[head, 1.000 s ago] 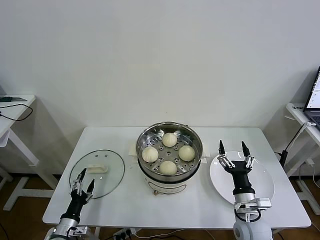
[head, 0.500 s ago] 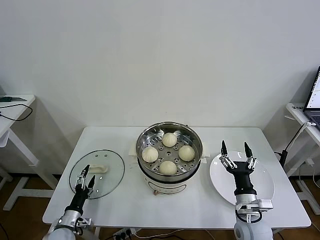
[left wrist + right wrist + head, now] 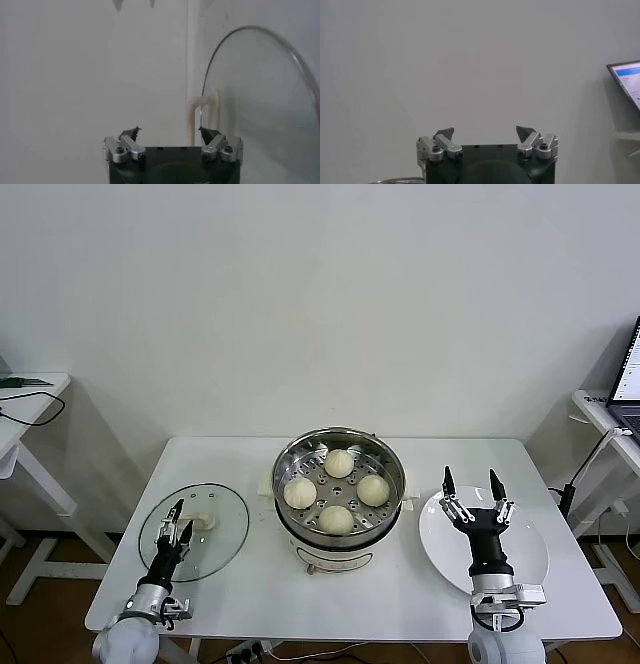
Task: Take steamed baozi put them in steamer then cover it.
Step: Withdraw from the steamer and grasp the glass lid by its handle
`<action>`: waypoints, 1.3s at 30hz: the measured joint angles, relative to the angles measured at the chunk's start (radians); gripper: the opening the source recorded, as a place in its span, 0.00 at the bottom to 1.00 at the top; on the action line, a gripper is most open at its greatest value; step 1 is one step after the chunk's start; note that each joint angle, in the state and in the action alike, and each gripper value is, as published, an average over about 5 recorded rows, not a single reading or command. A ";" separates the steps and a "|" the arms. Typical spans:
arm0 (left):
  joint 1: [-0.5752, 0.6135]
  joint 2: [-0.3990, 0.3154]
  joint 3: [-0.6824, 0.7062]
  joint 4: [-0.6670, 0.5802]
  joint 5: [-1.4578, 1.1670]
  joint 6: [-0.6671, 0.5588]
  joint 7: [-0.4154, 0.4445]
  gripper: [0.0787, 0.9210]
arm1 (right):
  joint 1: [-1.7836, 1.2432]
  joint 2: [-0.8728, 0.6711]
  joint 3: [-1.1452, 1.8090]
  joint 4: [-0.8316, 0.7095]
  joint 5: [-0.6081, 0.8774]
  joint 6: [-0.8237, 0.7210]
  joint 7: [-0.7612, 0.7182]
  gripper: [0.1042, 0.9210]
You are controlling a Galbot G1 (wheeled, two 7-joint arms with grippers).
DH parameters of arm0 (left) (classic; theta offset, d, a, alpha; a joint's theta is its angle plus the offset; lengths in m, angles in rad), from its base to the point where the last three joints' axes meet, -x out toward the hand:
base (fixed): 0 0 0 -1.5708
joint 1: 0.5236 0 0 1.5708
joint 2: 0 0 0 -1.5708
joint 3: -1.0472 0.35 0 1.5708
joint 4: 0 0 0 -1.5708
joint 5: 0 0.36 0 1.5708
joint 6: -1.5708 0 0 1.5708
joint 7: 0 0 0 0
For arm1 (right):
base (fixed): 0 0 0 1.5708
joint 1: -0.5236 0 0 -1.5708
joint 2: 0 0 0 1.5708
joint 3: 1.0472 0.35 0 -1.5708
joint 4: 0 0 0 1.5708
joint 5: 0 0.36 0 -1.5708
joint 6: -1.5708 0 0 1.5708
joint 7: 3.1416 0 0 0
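Directly beneath left gripper [image 3: 179, 516]: cover [image 3: 215, 529].

A white table [image 3: 250, 594] fills the lower middle of the head view, in front of a plain white wall [image 3: 320, 304]. On its right part lies 1 flat white plate [image 3: 530, 559]. At the left edge of the frame stands another white table [image 3: 25, 419], with a dark cable [image 3: 30, 416] on it. At the right edge, 1 open laptop [image 3: 628, 379] shows a lit screen, on a white stand [image 3: 600, 409].
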 measured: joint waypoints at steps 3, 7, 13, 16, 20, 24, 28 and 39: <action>-0.021 0.000 0.001 0.023 0.011 0.000 -0.004 0.88 | 0.000 0.001 0.000 -0.002 -0.002 0.000 0.000 0.88; -0.050 0.002 0.003 0.056 0.022 0.001 -0.011 0.88 | 0.000 0.002 0.000 -0.004 -0.005 0.000 0.000 0.88; -0.081 -0.001 0.010 0.092 0.029 0.002 -0.020 0.87 | 0.002 0.006 -0.005 -0.013 -0.014 0.003 0.001 0.88; -0.092 -0.003 0.014 0.107 0.035 0.002 -0.026 0.79 | 0.004 0.007 -0.008 -0.019 -0.018 0.005 0.001 0.88; -0.103 -0.005 0.016 0.127 0.046 0.003 -0.034 0.65 | 0.006 0.008 -0.010 -0.026 -0.020 0.007 0.001 0.88; -0.110 -0.007 0.014 0.145 0.058 0.007 -0.041 0.52 | 0.008 0.009 -0.012 -0.032 -0.023 0.011 0.001 0.88; -0.113 -0.009 0.013 0.157 0.067 0.009 -0.047 0.38 | 0.009 0.010 -0.015 -0.037 -0.025 0.016 0.001 0.88; -0.097 -0.017 -0.008 0.116 0.080 0.021 -0.061 0.13 | 0.023 0.009 -0.017 -0.047 -0.025 0.021 0.002 0.88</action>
